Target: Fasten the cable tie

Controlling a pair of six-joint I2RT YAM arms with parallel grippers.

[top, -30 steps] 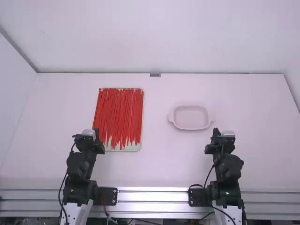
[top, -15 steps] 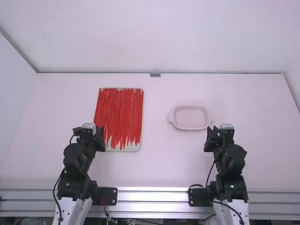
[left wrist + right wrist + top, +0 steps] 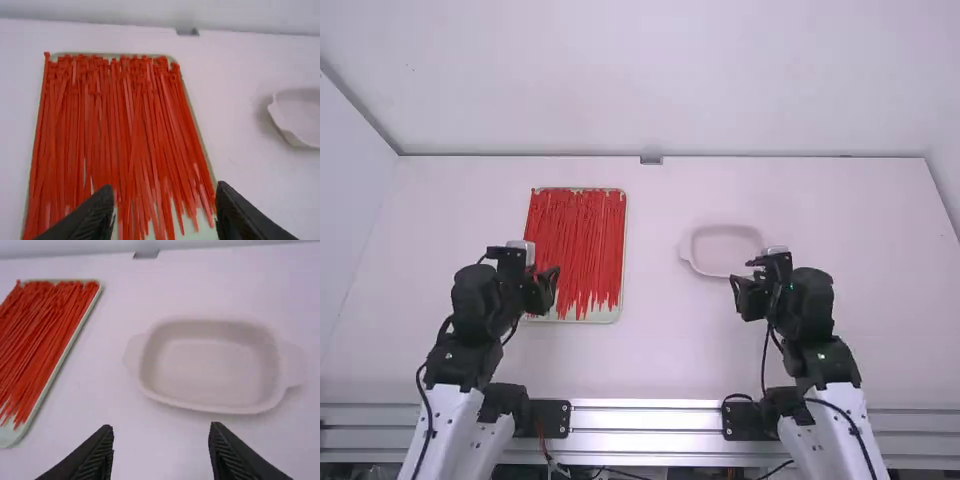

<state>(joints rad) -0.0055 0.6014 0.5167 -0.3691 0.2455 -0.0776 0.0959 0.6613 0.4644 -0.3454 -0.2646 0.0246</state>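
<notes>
Ties red, thin, straight, heaped lengthwise on pale tray. Left gripper at tray's near edge, fingers spread, empty; right gripper well right of tray, likewise.

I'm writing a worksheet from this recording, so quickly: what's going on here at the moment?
Nothing has been picked up yet at this white table. The robot's left tool hangs open over the near end of a tray packed with red cable ties. The right tool, also open, hovers just short of an empty white dish to the tray's right. No tie is fastened yet.
</notes>
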